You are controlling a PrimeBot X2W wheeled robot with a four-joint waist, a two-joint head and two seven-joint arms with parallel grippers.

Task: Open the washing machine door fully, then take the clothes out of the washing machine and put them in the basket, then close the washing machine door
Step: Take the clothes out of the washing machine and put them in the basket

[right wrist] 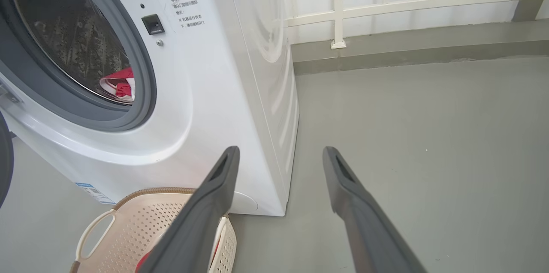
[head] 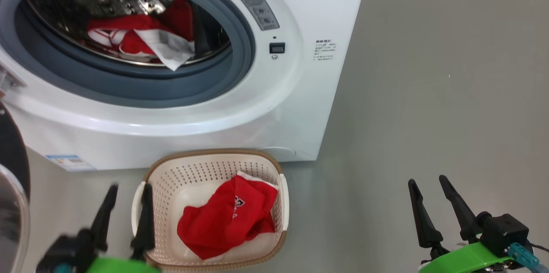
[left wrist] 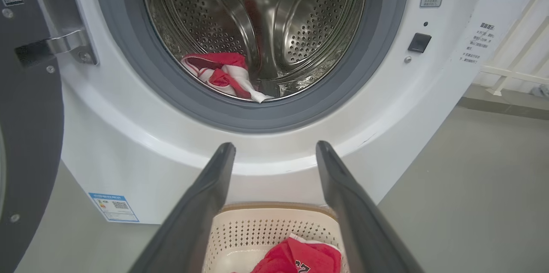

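I see the clothes (head: 141, 39) in two places. A red-and-white bundle lies at the bottom front of the drum (left wrist: 317, 20), with one white corner drooping toward the grey-blue gasket (head: 128, 88). A red garment (head: 227, 221) with white trim and a small print lies crumpled in the basket (head: 206, 152), toward its right wall.

The basket stands on the grey floor (head: 429, 71) just in front of the washing machine (head: 266, 110), below the round opening. The door (head: 13, 157) is swung open at the machine's left edge, and its dark inner frame faces me in the left wrist view.

My left gripper (head: 131, 186) hovers at the basket's left edge, by the handle, jaws spread apart. My right gripper (head: 426, 179) hangs over the floor well to the right of the basket, jaws likewise spread. A white railing (right wrist: 386, 5) runs along the far wall beyond the machine's right side.
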